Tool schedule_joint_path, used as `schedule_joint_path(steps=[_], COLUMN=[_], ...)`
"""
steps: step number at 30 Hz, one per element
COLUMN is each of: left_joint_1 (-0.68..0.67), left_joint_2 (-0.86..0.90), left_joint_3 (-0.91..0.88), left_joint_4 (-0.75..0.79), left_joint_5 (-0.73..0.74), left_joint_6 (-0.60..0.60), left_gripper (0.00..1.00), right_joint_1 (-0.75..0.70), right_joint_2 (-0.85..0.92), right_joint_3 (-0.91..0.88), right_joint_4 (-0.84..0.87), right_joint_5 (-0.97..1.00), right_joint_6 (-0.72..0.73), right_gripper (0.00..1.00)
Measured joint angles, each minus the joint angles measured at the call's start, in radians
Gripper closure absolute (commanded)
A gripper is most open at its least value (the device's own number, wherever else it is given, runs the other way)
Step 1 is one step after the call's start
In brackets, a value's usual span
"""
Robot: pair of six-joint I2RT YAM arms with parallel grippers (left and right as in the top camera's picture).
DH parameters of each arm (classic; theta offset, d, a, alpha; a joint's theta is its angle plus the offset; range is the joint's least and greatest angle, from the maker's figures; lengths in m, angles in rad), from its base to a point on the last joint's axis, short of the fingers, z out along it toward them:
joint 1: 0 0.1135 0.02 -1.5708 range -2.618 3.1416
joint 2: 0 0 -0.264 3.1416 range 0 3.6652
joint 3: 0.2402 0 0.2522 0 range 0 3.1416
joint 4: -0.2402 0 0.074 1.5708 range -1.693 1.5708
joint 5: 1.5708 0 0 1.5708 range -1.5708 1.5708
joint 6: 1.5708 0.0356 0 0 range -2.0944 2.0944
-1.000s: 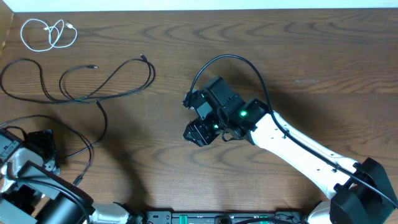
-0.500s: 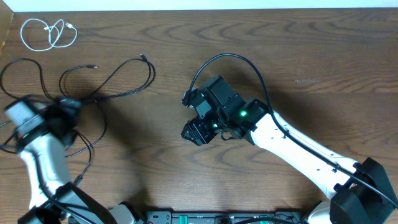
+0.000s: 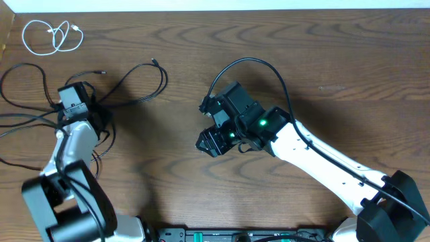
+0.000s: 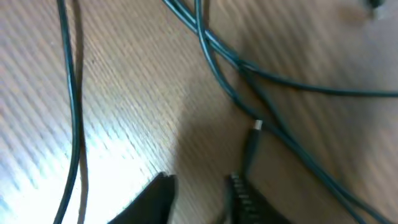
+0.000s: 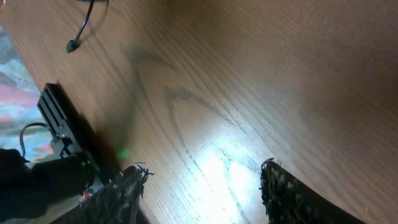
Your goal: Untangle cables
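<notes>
While black cable plug [image 4: 250, 146] lies just ahead of left fingers [image 4: 160, 196] | these narrowly apart | right fingers [image 5: 283, 193] wide apart

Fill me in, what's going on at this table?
The left gripper sits low over the tangled black cables at the left of the table, jaws slightly apart beside a plug end, nothing visibly between them. The right gripper hangs open mid-table, holding nothing. The white cable lies coiled apart in the far corner.
</notes>
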Motion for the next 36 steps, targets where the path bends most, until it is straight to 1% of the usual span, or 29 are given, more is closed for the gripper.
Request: schedule_joint_path(steps=[1,2,6,15,28,34,36], left_joint_1=[0.000,0.000,0.000,-0.001,0.000,0.000,0.000], left_joint_2=[0.016,0.034,0.095,0.129,0.109,0.103,0.100], left_joint_3=[0.000,0.000,0.000,0.000,0.029,0.032,0.032], left_joint_4=[0.012,0.028,0.068,0.049,-0.158,-0.237,-0.275], left_joint_5=[-0.007,-0.013,-0.017,0.105,0.166,0.283,0.310], left_joint_6=[-0.001,0.003,0.006,0.006,0.011,0.078,0.085], left_gripper=[0.91,0.92,0.92,0.92,0.93,0.93,0.92], right_joint_1=[0.000,0.000,0.000,0.000,0.000,0.000,0.000], right_joint_2=[0.000,0.000,0.000,0.000,0.000,0.000,0.000], right_joint_3=[0.000,0.000,0.000,0.000,0.000,0.000,0.000], right_joint_4=[0.000,0.002,0.020,0.038,0.045,0.045,0.045], right_joint_5=[0.000,0.000,0.000,0.000,-0.001,-0.001,-0.001], right_joint_6=[0.005,0.012,0.044,0.074,0.075,0.075,0.075], right_gripper=[0.40,0.41,0.41,0.41,0.42,0.42,0.46])
